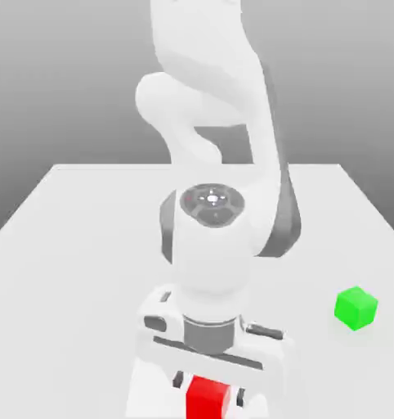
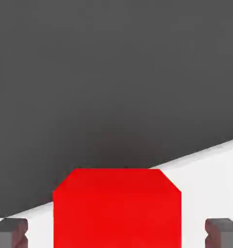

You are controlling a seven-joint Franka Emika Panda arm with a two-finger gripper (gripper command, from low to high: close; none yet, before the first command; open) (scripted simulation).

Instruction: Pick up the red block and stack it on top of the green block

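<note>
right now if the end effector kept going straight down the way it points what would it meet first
Most likely the red cube: it sits right between the end effector's grey fingertips, with the white table beneath it.

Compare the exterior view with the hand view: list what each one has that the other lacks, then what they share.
Exterior view alone: the green block standing apart toward that view's right, and the white arm reaching down over the table.

Hand view alone: a close look at the two fingertips, one on each side of the red block, with visible gaps between them and its faces.

Shared: the red block under the gripper and the white table surface.
</note>
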